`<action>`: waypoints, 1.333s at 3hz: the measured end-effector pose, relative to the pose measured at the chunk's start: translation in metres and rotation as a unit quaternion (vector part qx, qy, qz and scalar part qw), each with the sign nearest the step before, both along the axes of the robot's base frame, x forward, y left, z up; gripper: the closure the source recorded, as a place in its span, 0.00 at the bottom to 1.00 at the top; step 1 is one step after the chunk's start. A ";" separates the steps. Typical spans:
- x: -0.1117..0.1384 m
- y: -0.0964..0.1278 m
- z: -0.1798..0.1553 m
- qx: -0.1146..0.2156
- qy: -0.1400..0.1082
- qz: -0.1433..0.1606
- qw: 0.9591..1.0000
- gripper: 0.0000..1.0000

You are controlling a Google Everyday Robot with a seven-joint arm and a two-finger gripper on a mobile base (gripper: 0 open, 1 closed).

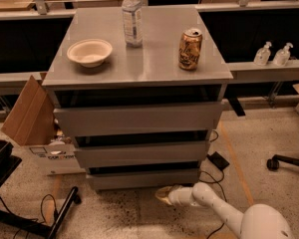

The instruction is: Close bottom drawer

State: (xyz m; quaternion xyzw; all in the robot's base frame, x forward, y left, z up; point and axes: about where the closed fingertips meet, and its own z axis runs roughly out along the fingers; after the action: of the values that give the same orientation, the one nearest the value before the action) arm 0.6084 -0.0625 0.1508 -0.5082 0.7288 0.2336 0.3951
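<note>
- bottom drawer (144,179): lowest front, dark gap above it, looks slightly out, so not shut yet.
- gripper (164,195): low near the floor, just before that front, likely staged to push.
- Grip open or closed: cannot tell.

The floor (114,215) is pale and speckled, perhaps polished concrete. A cardboard box (27,116) leans at the left of the grey cabinet (139,118). Dark panels (20,49) stand behind. The gripper (164,195) hangs low over the floor, near the cabinet's foot.
</note>
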 end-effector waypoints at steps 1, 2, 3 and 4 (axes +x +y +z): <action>-0.009 0.003 0.005 -0.004 -0.001 0.010 1.000 1.00; -0.017 -0.040 0.021 -0.070 -0.008 0.006 0.998 1.00; -0.014 -0.122 0.059 -0.172 -0.028 -0.030 0.984 1.00; 0.006 -0.151 0.112 -0.247 -0.054 -0.045 0.966 1.00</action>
State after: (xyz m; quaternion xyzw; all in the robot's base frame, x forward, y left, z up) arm 0.6143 -0.2131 0.2630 -0.5689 0.7633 0.0000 0.3061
